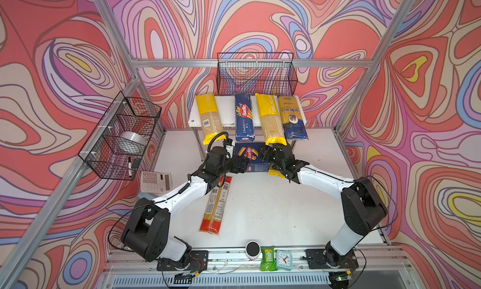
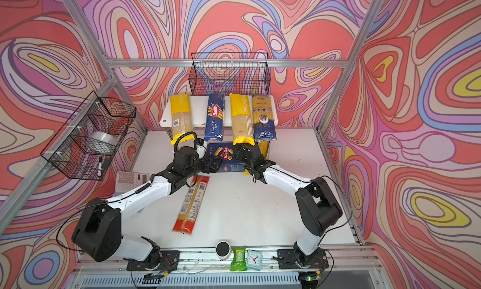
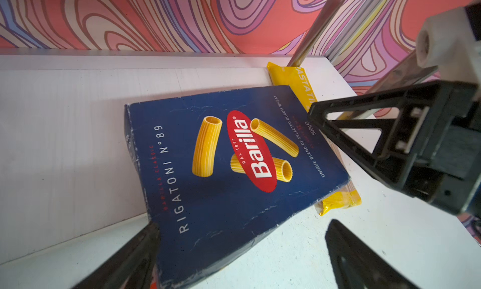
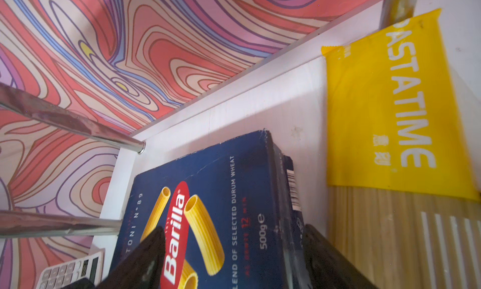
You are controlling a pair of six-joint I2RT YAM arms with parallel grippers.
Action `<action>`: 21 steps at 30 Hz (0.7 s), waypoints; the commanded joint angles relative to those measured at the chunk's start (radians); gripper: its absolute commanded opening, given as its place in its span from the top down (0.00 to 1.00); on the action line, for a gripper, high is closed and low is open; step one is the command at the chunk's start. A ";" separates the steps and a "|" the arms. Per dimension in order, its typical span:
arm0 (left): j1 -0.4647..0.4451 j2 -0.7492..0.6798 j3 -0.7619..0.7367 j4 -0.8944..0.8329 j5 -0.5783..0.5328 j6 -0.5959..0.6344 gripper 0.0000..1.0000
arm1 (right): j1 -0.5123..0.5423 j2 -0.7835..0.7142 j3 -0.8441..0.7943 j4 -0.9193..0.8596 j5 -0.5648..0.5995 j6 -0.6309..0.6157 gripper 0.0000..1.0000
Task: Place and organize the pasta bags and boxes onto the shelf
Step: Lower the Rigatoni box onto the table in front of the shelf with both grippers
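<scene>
Rigatoni box [image 3: 229, 170] could slide off — it lies skewed on the shelf's lower board [image 3: 65, 144], near end past the front edge, so a finger brush may drag it. Dark blue, flat, face up, scuffed edges — crowding a yellow-ended bag [image 3: 294, 76]. Left gripper [image 3: 243, 224] and right gripper [image 4: 234, 229] straddle it, jaws spread, not clamping.

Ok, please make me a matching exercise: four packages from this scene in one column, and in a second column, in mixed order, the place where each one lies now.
Things:
1. spaghetti box
2. rigatoni box
3. red-ended spaghetti packet
4. green snack packet

Places:
A. flat on the table, in front of the shelf
B. on the top board of the shelf
C. at the front edge, beside the clock
D. partly on the lower board of the shelf

Pairs: 1-B, 2-D, 3-A, 4-C
</scene>
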 commanded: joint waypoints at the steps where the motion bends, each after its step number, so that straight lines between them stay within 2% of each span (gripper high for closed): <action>1: 0.001 -0.020 0.016 -0.062 0.039 0.048 0.00 | -0.003 -0.066 0.008 -0.075 -0.071 -0.051 0.15; 12: -0.009 -0.090 0.008 -0.121 0.043 0.035 0.00 | 0.013 -0.236 -0.121 -0.174 -0.177 -0.105 0.18; 15: -0.029 -0.109 0.006 -0.149 0.019 0.037 0.00 | 0.042 -0.256 -0.138 -0.179 -0.208 -0.124 0.20; 18: -0.066 -0.124 0.011 -0.194 -0.058 0.028 0.00 | 0.081 -0.271 -0.168 -0.165 -0.210 -0.129 0.22; 21: -0.101 -0.134 0.014 -0.238 -0.087 0.018 0.00 | 0.110 -0.282 -0.202 -0.122 -0.227 -0.115 0.30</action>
